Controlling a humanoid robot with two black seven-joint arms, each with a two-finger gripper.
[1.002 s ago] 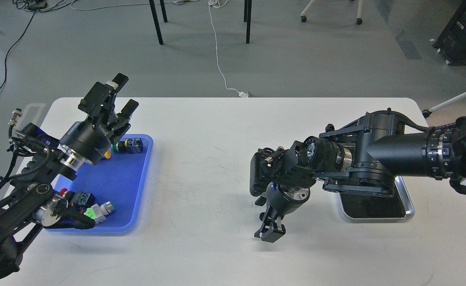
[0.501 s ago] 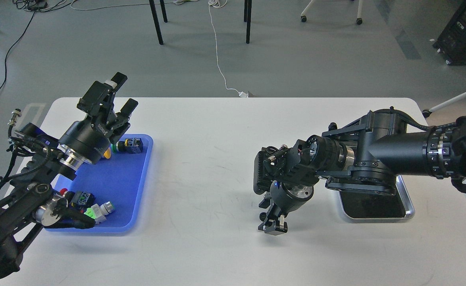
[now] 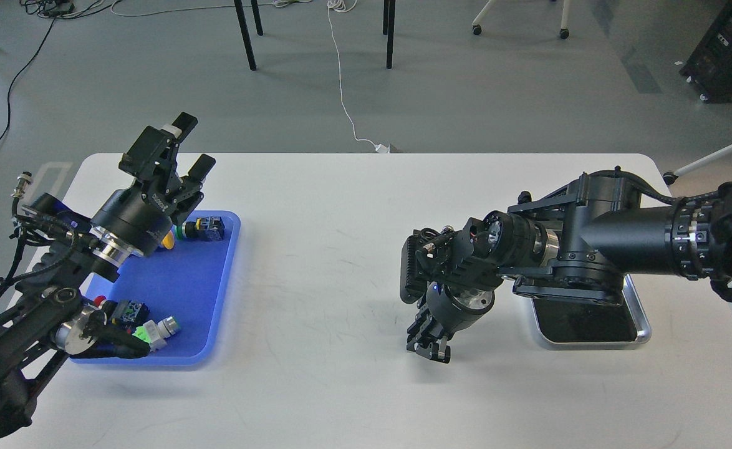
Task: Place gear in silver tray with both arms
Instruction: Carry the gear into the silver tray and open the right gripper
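Observation:
The silver tray [image 3: 644, 330] lies on the right of the white table [image 3: 341, 206], its far part hidden under my right arm. My right gripper [image 3: 429, 347] points down at the table, left of the tray and a little above the surface. It is small and dark; I cannot tell its fingers apart or see a gear in it. My left gripper [image 3: 192, 148] is open and empty, raised above the far edge of the blue tray [image 3: 179, 287]. I cannot make out a gear anywhere.
The blue tray holds several small parts: a green and black button [image 3: 204, 229], a yellow piece [image 3: 168, 241], a black block [image 3: 130, 310] and a green and white part [image 3: 155, 331]. Chair legs and cables lie on the floor beyond the table.
My right gripper has shifted slightly towards the silver tray and turned at the wrist. My left gripper has barely moved and stayed open.

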